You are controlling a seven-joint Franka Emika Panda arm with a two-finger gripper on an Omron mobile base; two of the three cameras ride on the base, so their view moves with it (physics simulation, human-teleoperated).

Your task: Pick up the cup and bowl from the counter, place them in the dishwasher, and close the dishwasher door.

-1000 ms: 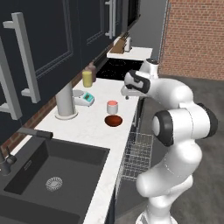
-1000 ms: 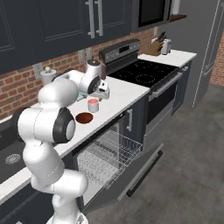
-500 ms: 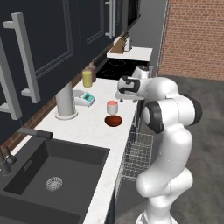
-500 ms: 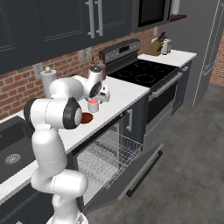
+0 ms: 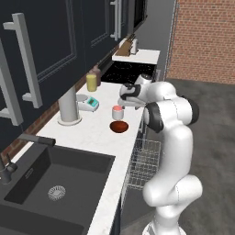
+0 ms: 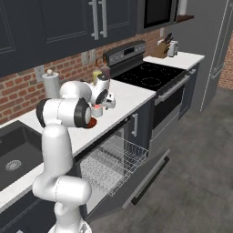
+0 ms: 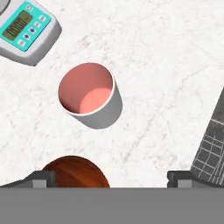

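The white cup with its pink inside stands upright on the white counter. The dark red-brown bowl sits just beside it, at the bottom edge of the hand view. My gripper hangs open above the counter, looking down, with nothing between its fingertips. From the left base view the gripper hovers just above and right of the cup, and the bowl lies nearer. The dishwasher's door is lowered and its wire rack is pulled out.
A kitchen scale, a tall grey cylinder and a yellow jar stand behind the cup. The black sink is set in the near counter. The stove lies past the counter's end. The rack's edge shows beside the counter.
The hand has swung in over the counter toward the cup and the elbow has folded upward. The jaws stayed open; cup and bowl have not moved.
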